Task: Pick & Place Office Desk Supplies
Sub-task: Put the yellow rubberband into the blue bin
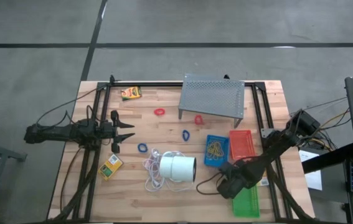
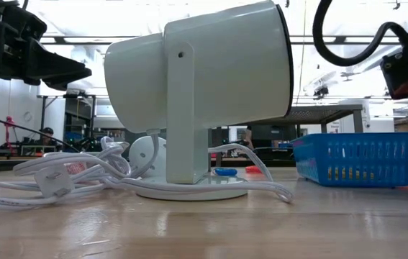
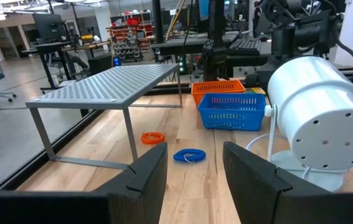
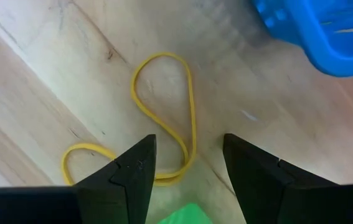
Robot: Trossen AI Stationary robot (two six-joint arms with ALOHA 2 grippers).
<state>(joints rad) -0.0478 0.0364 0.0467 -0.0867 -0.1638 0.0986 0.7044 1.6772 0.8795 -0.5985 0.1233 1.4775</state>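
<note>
Overhead, the right gripper (image 1: 228,185) hangs low near the table's front edge, just beside the green plastic tray (image 1: 246,203) and a little in front of the blue plastic mesh tray (image 1: 215,150), which holds tan rubber bands. The left gripper (image 1: 128,131) waits well apart on the table's left side, near a small blue loop (image 1: 142,148).

Table-level view shows mostly the big white cylinder lamp (image 2: 198,72) and its cord; the blue tray sits to its right.

Left wrist view: empty fingers, parted, facing a blue loop (image 3: 189,155).

Right wrist view settles it: a yellow-tan rubber band (image 4: 164,118) lies flat on the wood directly beneath the partly parted, empty fingers (image 4: 129,177), its long loop running away from the claw, left of the blue tray. So the right arm is plainly nearer.
</note>
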